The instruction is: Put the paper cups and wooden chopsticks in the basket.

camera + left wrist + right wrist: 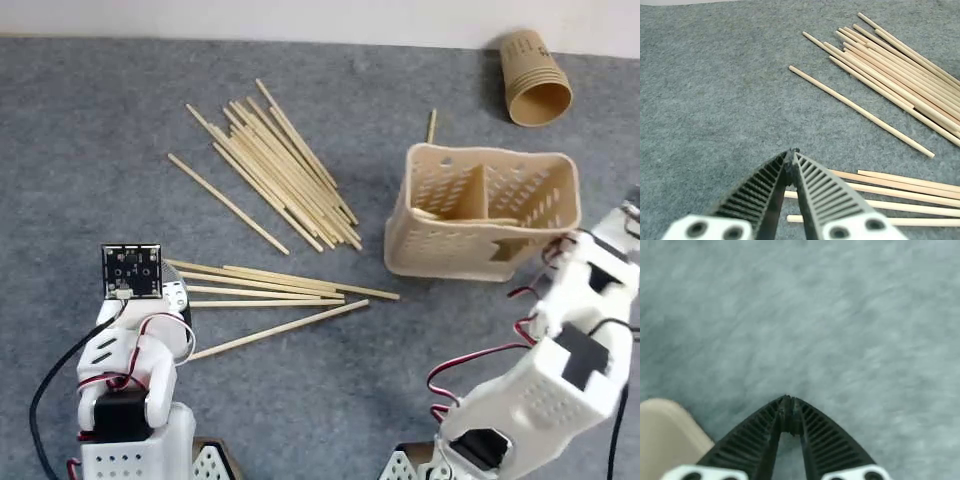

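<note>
- The basket (450, 250) stands on the mat (100, 120), right of centre, with two compartments side by side.
- The cups (535, 75) lie stacked on their side behind the basket, near the far right corner.
- A single chopstick (432, 126) lies just behind the basket.
- A pile (285, 180) of chopsticks lies left of the basket, apart from it.
- A smaller bunch (270, 285) lies in front of the pile.
- The left gripper (791, 152) hangs at the bunch's left ends.
- The right gripper (788, 402) is over the mat, just beside the basket.
</note>
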